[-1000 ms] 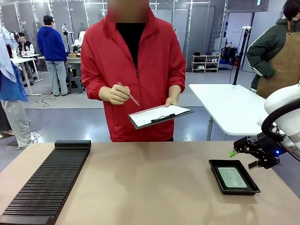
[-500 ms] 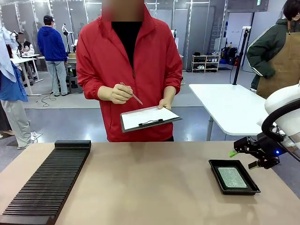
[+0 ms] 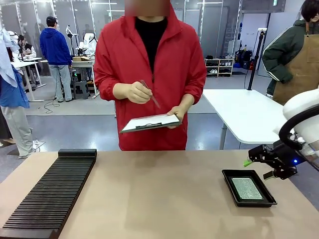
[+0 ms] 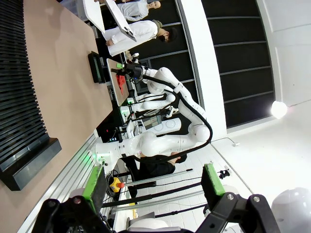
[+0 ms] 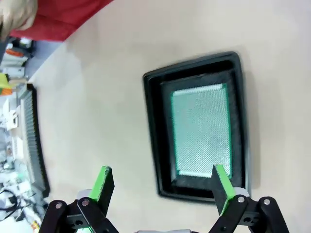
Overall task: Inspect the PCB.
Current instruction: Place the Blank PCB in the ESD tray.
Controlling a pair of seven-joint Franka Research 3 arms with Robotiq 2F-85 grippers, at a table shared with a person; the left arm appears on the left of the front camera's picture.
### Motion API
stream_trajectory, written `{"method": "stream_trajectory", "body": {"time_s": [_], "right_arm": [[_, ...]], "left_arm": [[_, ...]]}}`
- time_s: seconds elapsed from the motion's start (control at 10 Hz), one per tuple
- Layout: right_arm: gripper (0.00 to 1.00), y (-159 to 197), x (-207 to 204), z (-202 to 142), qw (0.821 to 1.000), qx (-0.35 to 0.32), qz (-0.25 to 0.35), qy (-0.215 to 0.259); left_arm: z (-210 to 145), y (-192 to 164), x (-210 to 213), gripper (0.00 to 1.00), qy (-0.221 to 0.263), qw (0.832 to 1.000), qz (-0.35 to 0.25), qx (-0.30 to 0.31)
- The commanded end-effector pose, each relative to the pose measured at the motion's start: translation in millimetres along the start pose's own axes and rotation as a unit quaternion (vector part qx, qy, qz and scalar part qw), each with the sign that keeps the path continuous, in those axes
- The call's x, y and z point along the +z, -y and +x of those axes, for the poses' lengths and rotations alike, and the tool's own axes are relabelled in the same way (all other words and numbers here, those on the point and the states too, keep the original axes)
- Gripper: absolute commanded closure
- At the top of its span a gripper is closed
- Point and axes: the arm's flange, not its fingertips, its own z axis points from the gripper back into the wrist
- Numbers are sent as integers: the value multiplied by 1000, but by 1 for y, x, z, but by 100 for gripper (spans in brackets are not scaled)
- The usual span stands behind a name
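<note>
The PCB [image 3: 247, 188], a pale speckled green board, lies flat in a shallow black tray [image 3: 228, 174] on the right side of the table. My right gripper [image 3: 256, 167] hovers just above and behind the tray, open, holding nothing. The right wrist view looks down on the PCB [image 5: 201, 128] inside the tray [image 5: 151, 136], with the right gripper [image 5: 161, 182] spread wide over the tray's near edge. My left gripper [image 4: 153, 182] is open and empty, off the table's end, well away from the tray [image 4: 95, 67].
A long black slotted rack [image 3: 50, 194] runs along the table's left side. At the far edge stands a person in a red jacket with a clipboard [image 3: 149, 122] and a pen [image 3: 150, 93]. A white table [image 3: 244, 114] stands behind on the right.
The person has stepped to the picture's right, tilted the clipboard flatter, and raised the pen hand over it. Neither arm nor the PCB has moved.
</note>
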Motion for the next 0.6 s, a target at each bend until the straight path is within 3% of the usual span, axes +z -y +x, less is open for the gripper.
{"method": "stream_trajectory", "body": {"time_s": [0.0, 0.2, 0.5], "right_arm": [[0, -1, 62, -14, 993, -19, 108, -32], [0, 34, 108, -24, 978, -48, 196, -59], [0, 87, 145, -49, 934, -63, 329, -122]], "left_arm": [[-1, 1, 0, 0, 1, 1000, 0, -1], [-1, 1, 0, 0, 1, 1000, 0, -1], [-1, 1, 0, 0, 1, 1000, 0, -1]]}}
